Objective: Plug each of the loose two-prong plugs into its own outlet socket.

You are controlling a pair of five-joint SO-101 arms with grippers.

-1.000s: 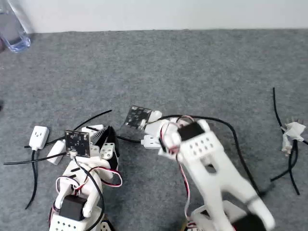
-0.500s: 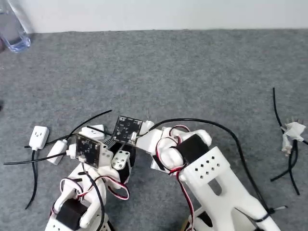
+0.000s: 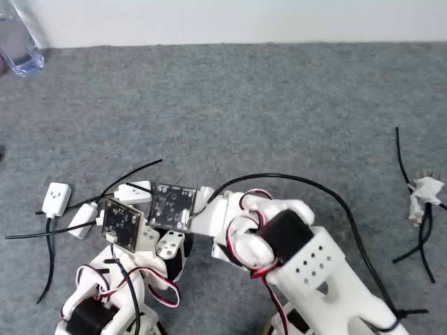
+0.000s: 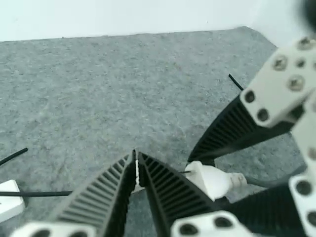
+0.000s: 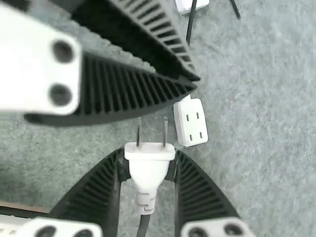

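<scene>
Right claw, clamping plug, has swung toward left claw, which pinches socket.

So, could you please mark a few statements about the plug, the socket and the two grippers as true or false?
1. The right gripper grips a white plug. True.
2. The plug's prongs sit inside the socket. False: they are bare and lie beside the socket, not in it.
3. The left gripper is wide open. False: it is shut on the socket's edge.
4. The arms work on a grey mat. True.
</scene>
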